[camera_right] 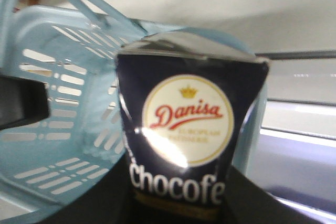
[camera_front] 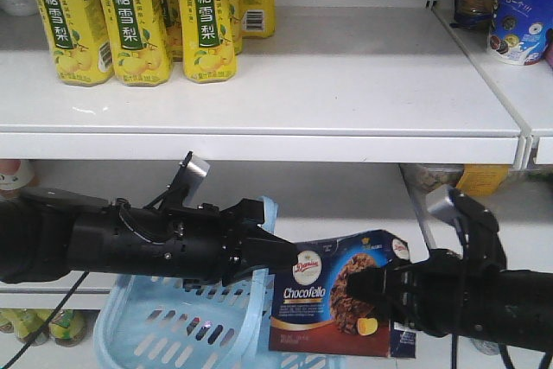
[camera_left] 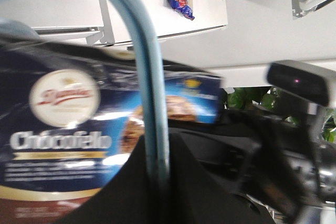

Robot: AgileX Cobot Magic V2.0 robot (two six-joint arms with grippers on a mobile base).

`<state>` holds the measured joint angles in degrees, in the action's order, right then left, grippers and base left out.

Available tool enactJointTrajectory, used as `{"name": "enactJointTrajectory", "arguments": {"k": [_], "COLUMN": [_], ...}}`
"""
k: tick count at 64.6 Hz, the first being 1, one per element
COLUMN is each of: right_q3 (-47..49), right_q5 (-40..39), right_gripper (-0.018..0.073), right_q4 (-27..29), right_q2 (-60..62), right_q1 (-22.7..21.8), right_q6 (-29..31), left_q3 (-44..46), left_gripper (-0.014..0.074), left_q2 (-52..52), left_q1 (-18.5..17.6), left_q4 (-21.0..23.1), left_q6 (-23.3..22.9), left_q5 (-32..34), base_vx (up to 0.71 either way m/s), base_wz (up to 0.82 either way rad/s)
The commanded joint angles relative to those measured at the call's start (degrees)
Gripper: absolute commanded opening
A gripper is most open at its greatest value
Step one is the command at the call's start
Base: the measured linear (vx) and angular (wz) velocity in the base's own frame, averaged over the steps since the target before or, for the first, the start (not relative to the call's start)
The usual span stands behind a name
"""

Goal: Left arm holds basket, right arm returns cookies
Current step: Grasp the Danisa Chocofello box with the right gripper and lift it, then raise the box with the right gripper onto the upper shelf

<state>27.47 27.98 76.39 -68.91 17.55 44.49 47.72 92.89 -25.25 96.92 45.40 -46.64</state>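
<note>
Cookies point(camera_front: 333, 295) gripped by right claw point(camera_front: 380, 293) beside basket point(camera_front: 173, 330).
Box is held upright just past the rim; left claw point(camera_front: 263, 248) is clamped on the basket's handle point(camera_left: 149, 103).

Blk arms point(camera_front: 130, 244), cables, silver bracket point(camera_front: 195, 170).
</note>
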Motion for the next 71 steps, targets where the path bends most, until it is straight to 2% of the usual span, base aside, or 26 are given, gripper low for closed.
{"name": "enactJointTrajectory", "arguments": {"k": [1,13,19,28,45,57,71], "right_q3": [1.3,1.3,1.4,1.6,6.7,13.8,15.6], "right_q5": [3.1,7.0,10.7,14.6,14.2,7.5,-14.0], "right_gripper": [0.0123,0.0125,0.0125,0.0125,0.0125,0.0125,0.0125], "right_q4": [-1.5,-12.1,-15.8,-17.5,-17.6,-17.6,-16.5], "right_q2": [5.7,13.9,17.9,26.0,38.1,38.6,34.5], "right_q1": [-1.9,-6.6,-8.8,-10.9,-11.1,-11.1,-11.1], "right_q6": [-1.4,-8.7,-9.6,-9.4,-9.5,-9.4,-6.5], "left_q3": [2.0,2.0,2.0,2.0,2.0,2.0,2.0], "left_gripper": [-0.0006,-0.0006,-0.0006,-0.0006,-0.0006,-0.0006,-0.0006], "left_q2": [-2.9,-2.9,-2.9,-2.9,-2.9,-2.9,-2.9], "left_q1": [0.0,0.0,0.0,0.0,0.0,0.0,0.0], "left_q4": [3.3,3.3,3.3,3.3,3.3,3.3,3.3], "left_q6": [3.3,3.3,3.3,3.3,3.3,3.3,3.3], "left_q5": [-0.9,-0.9,-0.9,-0.9,-0.9,-0.9,-0.9], "base_vx": [0.00,0.00,0.00,0.00,0.00,0.00,0.00], "base_wz": [0.00,0.00,0.00,0.00,0.00,0.00,0.00]}}
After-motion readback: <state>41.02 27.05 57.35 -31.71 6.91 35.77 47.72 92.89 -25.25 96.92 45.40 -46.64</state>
